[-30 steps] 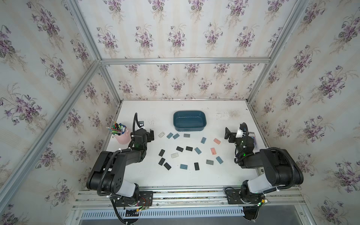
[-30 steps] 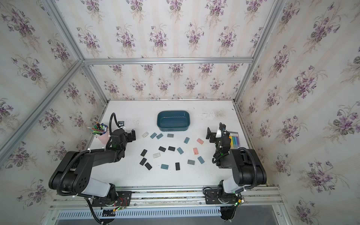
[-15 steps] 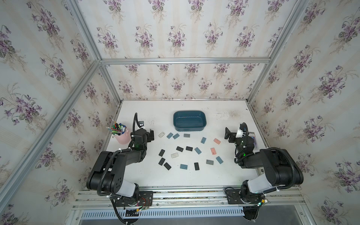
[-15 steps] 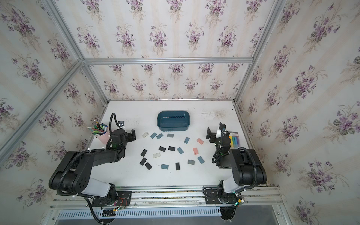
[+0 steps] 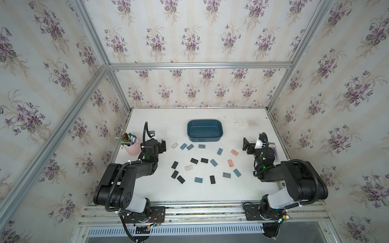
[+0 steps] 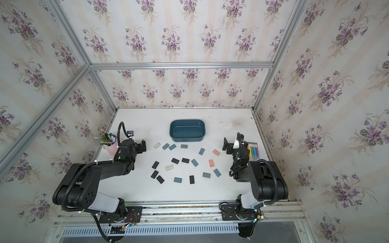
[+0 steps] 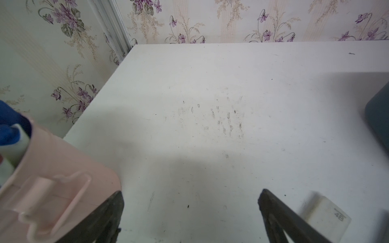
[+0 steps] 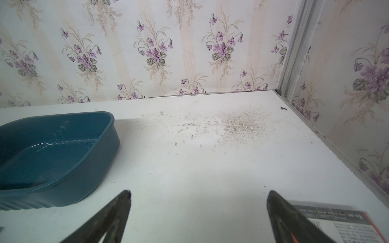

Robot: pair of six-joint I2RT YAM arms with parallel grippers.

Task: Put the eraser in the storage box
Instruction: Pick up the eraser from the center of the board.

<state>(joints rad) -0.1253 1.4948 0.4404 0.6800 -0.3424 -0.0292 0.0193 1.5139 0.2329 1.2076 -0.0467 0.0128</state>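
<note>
We have not moved: our left gripper (image 7: 191,192) and right gripper (image 8: 200,192) stay spread, empty. A white eraser (image 7: 325,216) waits just beside the left gripper, and the storage box (image 8: 94,168) holds nothing yet.

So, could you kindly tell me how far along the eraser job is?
Done: nothing yet; the storage box sits empty in both top views. In hand: nothing; the left hand and right hand are both open and empty. Left: all the erasers lie scattered on the table, the white eraser nearest the left hand.

Storage box (image 7: 379,120) cut by frame edge, pen cup (image 7: 52,168) likewise (blurred), marker pack (image 8: 345,228) print unreadable
</note>
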